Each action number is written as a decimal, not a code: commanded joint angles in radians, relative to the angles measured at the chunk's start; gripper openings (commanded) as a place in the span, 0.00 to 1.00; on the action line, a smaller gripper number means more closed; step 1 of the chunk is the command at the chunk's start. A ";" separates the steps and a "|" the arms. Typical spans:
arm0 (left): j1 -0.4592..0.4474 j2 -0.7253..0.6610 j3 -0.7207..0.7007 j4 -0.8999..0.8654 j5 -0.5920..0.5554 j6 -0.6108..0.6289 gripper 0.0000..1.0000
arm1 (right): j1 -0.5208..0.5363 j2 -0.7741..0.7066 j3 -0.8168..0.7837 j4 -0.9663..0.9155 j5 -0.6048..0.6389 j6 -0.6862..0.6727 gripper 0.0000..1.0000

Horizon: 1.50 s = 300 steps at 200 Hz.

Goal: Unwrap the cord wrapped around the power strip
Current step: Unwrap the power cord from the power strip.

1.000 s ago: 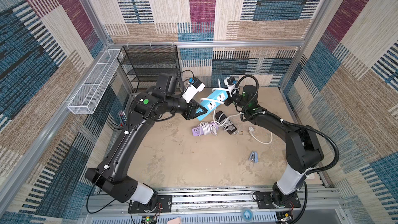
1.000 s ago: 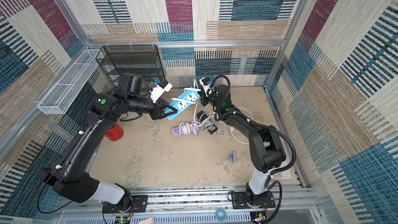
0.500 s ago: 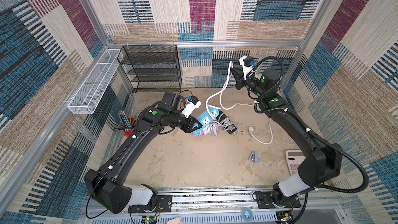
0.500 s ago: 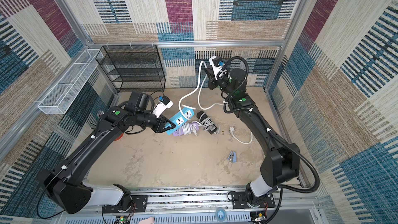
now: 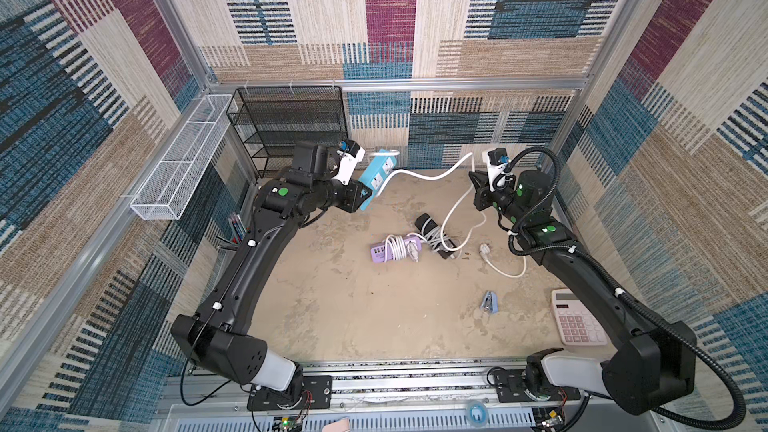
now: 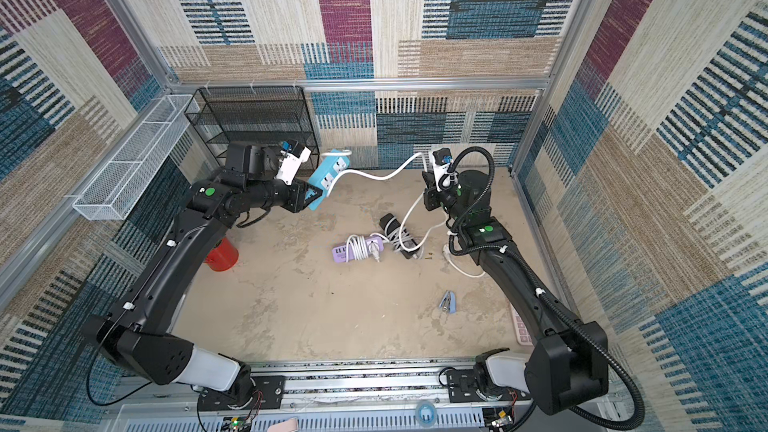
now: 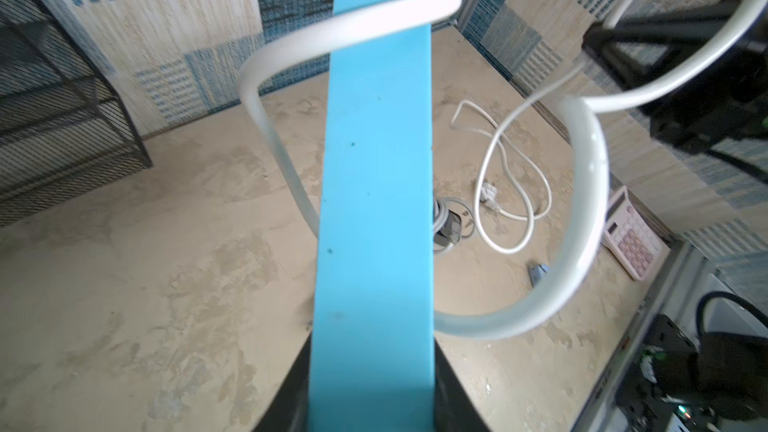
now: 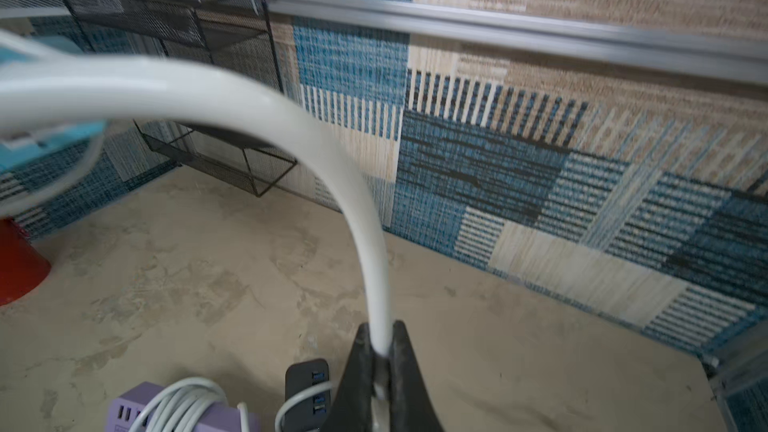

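Here my left gripper (image 5: pixel 360 198) clamped the lower end of the blue power strip (image 5: pixel 377 174), tilted above the tabletop (image 5: pixel 332 305); my right gripper (image 8: pixel 381 347) pinched its white cord (image 5: pixel 432 174). The strip seemed rigid and light, the cord stiff and springy; I judged a hold near its loose loop best.

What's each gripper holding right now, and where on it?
Left gripper clamps the blue strip by its lower end. Right gripper pinches the white cord partway along, between strip and plug.
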 commanded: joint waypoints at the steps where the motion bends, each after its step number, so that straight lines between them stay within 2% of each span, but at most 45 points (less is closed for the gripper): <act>1: 0.022 0.009 0.058 0.035 -0.056 0.017 0.00 | -0.010 0.014 -0.052 0.012 0.042 0.072 0.00; 109: 0.071 -0.032 0.068 0.053 -0.086 0.038 0.00 | -0.102 0.253 -0.135 -0.074 0.267 0.206 0.00; 144: 0.076 -0.031 0.063 0.068 -0.046 0.024 0.00 | -0.103 0.315 -0.141 -0.047 0.224 0.205 0.00; 152: 0.075 -0.028 0.063 0.070 -0.030 0.023 0.00 | -0.103 0.303 -0.146 -0.034 0.193 0.201 0.12; 170: 0.075 -0.024 0.067 0.069 0.011 0.024 0.00 | -0.099 0.240 -0.170 0.011 0.098 0.166 0.64; 186: 0.073 -0.009 0.078 0.054 0.054 0.027 0.00 | -0.089 0.153 -0.199 0.054 0.009 0.133 1.00; 237: 0.032 0.022 0.113 -0.018 0.086 0.061 0.00 | -0.025 -0.072 -0.230 0.171 -0.278 0.044 0.98; 260: -0.001 0.036 0.135 -0.049 0.078 0.076 0.00 | 0.064 -0.087 -0.192 0.192 -0.306 -0.049 0.98; 300: -0.055 0.053 0.138 -0.067 0.059 0.079 0.00 | 0.181 -0.029 -0.079 0.213 -0.307 -0.179 0.98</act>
